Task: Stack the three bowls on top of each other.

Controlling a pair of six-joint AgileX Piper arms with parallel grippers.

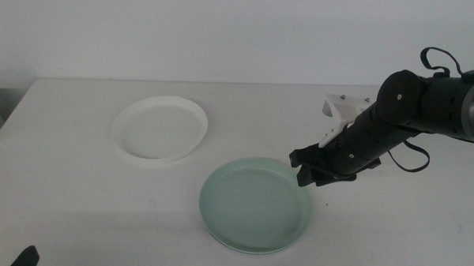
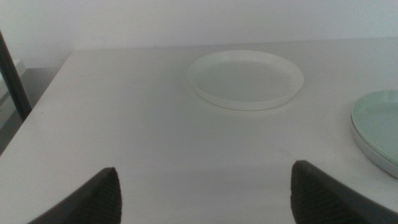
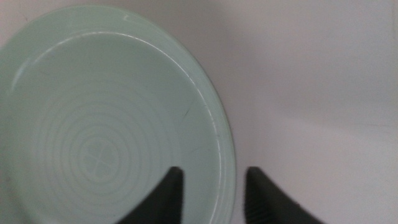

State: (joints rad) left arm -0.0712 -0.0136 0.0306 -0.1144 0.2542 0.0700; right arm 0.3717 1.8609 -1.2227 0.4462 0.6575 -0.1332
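Note:
The white bowl [image 1: 160,129] lies at the back, left of centre; it also shows in the left wrist view [image 2: 245,79]. The pale mint green bowl [image 1: 254,203] lies at the front centre, and it sits on a second, greyish rim [image 1: 253,249] that I take for the grey bowl. My right gripper [image 1: 307,173] is at the green bowl's right rim [image 3: 221,134]. Its jaws stand one inside and one outside the rim, with a gap on both sides. My left gripper [image 2: 205,186] waits open and empty at the front left.
The white table [image 1: 76,198] ends at a wall behind and drops off at its left edge. A white bracket [image 1: 342,109] sticks up behind the right arm. The left gripper's tip [image 1: 23,257] shows at the bottom left corner.

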